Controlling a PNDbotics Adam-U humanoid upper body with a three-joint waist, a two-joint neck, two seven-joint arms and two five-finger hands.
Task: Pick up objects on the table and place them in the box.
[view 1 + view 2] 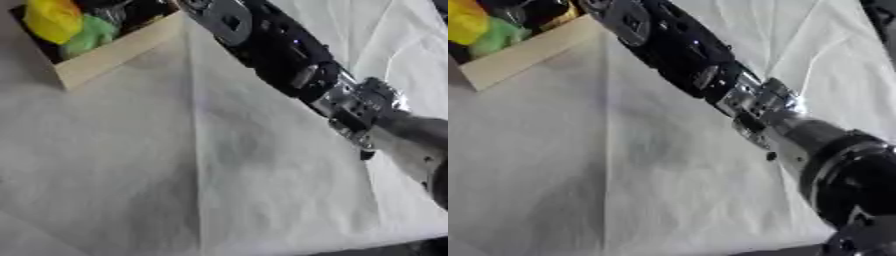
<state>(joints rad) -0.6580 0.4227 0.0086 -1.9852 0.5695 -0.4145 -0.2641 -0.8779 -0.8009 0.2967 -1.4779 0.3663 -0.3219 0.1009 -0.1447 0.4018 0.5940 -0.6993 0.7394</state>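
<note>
As the right arm point(710, 80) reaches the box point(114, 52) — hand unseen.

The table point(131, 175) is covered by a white cloth point(262, 190), creased with one long fold running from the far side toward the near edge. At the far left corner stands a box point(114, 52) with pale wooden walls and a dark inside. The near right corner of the cloth ends against something dark below it.
</note>
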